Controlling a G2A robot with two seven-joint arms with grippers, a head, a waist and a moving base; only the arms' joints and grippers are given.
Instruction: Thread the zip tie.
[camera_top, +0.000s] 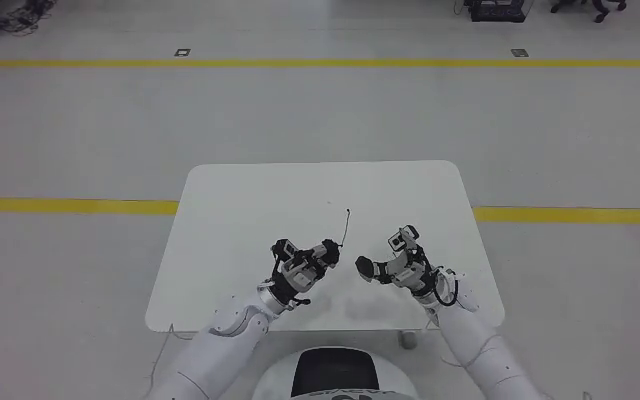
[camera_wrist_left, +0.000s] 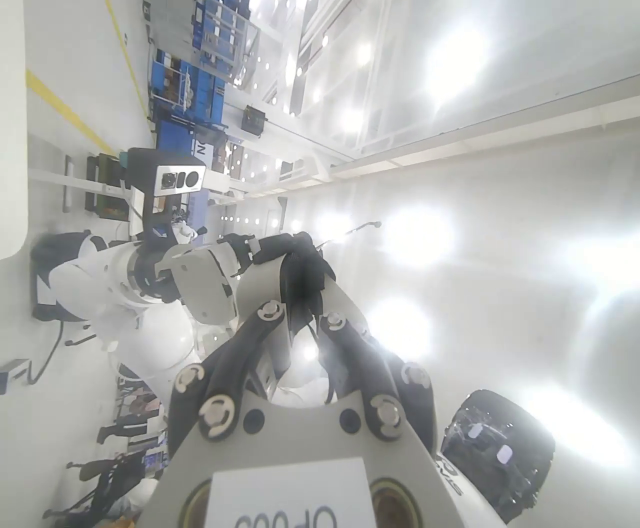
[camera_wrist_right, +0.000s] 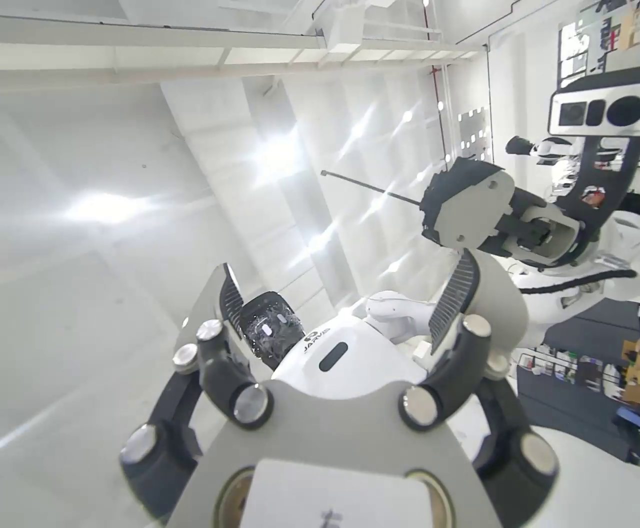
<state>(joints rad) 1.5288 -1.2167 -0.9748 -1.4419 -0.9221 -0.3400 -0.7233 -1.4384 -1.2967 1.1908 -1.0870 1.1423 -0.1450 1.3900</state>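
Top view: the left jaws are clamped on the zip tie, its long axis pointing away from the robot over the worktop. The right jaws sit just beside it, wide open and empty.

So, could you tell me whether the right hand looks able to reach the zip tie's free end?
Probably yes: the right hand is open and empty beside the left hand, and the zip tie sticks out from it with nothing between.
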